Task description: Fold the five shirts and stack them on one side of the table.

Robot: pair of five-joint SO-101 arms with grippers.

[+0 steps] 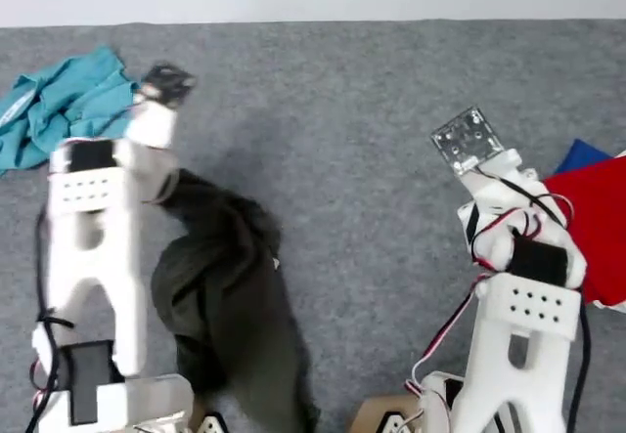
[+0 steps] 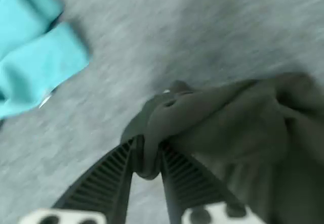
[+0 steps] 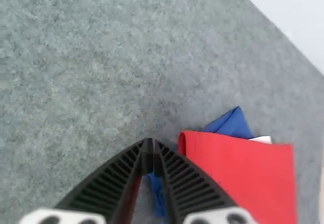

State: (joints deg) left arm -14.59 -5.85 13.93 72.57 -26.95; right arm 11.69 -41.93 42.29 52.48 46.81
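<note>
A crumpled dark olive shirt (image 1: 230, 306) lies on the grey table, trailing toward the front edge. My left gripper (image 2: 148, 158) is shut on a bunched fold of this dark shirt (image 2: 228, 128). A teal shirt (image 1: 59, 106) lies rumpled at the back left, seen as the teal cloth (image 2: 35, 67) beyond the left gripper. At the right edge a folded red shirt (image 1: 592, 223) rests on a blue shirt (image 1: 583, 153). My right gripper (image 3: 149, 158) is shut with nothing in it, just beside the red shirt (image 3: 240, 176) and the blue shirt (image 3: 230, 123).
The grey felt table (image 1: 362, 130) is bare across its middle and back. A white wall runs behind the far edge. The two white arm bases stand at the front left and front right.
</note>
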